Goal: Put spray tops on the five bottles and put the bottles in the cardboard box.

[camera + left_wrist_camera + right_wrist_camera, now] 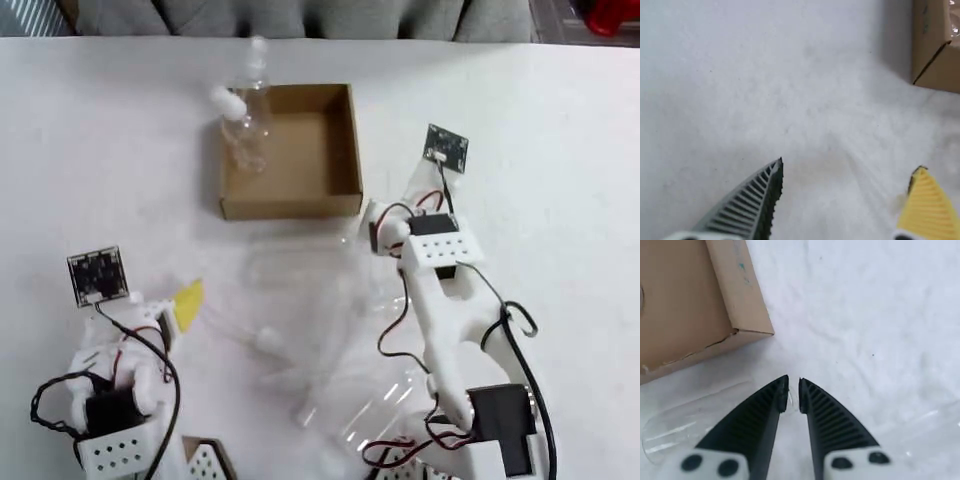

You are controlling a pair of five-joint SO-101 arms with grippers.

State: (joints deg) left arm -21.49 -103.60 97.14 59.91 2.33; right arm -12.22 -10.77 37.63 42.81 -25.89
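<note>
On my left, the left gripper (850,165) hangs low over bare table (740,75) with its grey and yellow fingers spread wide and nothing between them. I read that as parked, ready for its half of a capping job, since fitting a top takes one arm to steady the bottle.

Moving towards the middle, the cardboard box (340,150) sits open at the far side, between the two arms so either can reach it. A capped bottle (245,135) with a white spray top (225,100) leans at its left wall. There may be a second one behind it, but I cannot tell.

In front of the box, the loose clear bottles (300,290) lie on their sides between the arms. They overlap and are too transparent for me to count. By my judgement most of the work remains.

On the right, the right gripper (793,387) is down at table level just off the box's near corner. Its black fingers are drawn narrow, and they seem to pinch the neck of one lying bottle (690,425). Gripping at the neck makes sense to me, because the body is slick and round. Another bottle (925,435) lies just beside it, so I would lift carefully.
</note>
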